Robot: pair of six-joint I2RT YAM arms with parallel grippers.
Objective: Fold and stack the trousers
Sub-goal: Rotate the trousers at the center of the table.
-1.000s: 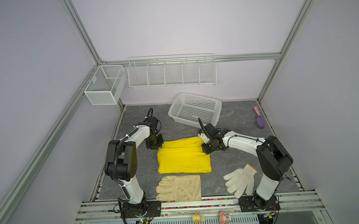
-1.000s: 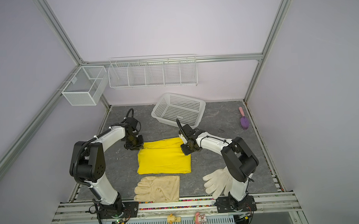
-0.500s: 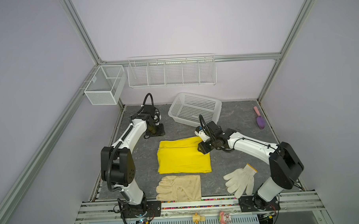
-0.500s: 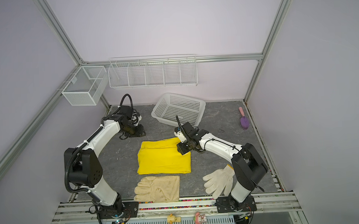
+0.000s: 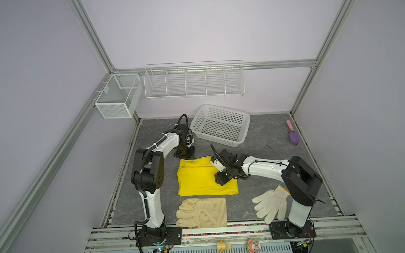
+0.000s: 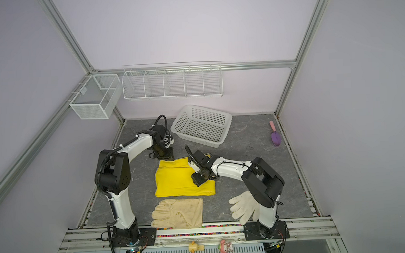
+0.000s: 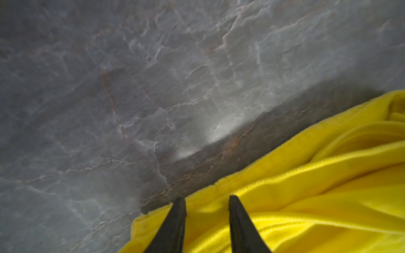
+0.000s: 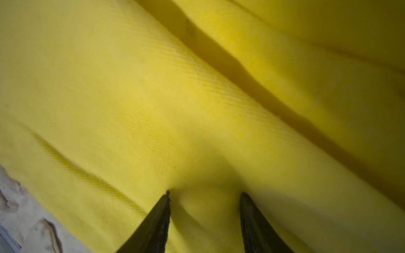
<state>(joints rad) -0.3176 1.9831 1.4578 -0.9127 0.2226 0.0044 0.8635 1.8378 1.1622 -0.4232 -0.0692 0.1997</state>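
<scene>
The yellow trousers [image 5: 202, 175] [image 6: 175, 179] lie folded into a flat rectangle in the middle of the grey table. My left gripper [image 5: 186, 156] [image 6: 166, 157] is down at their far left corner. In the left wrist view its jaws [image 7: 207, 199] stand a little apart, with the tips on the hem of the trousers [image 7: 306, 197] and cloth showing between them. My right gripper [image 5: 219, 180] [image 6: 197, 181] is over the right half of the trousers. In the right wrist view it is open [image 8: 205, 193], with the tips resting on the cloth [image 8: 153, 98] and a small hump between them.
A white plastic basket [image 5: 220, 128] stands behind the trousers. In front of them lie a cream leather glove [image 5: 202, 212] and, at the right, a white knitted glove [image 5: 270, 203]. A purple trowel [image 5: 294, 136] lies at the far right edge. Wire racks [image 5: 193, 81] hang on the walls.
My left gripper pulled back from the trousers and has come down again on their far left corner. My right gripper moved from the far right edge forward onto the cloth, and its jaws widened.
</scene>
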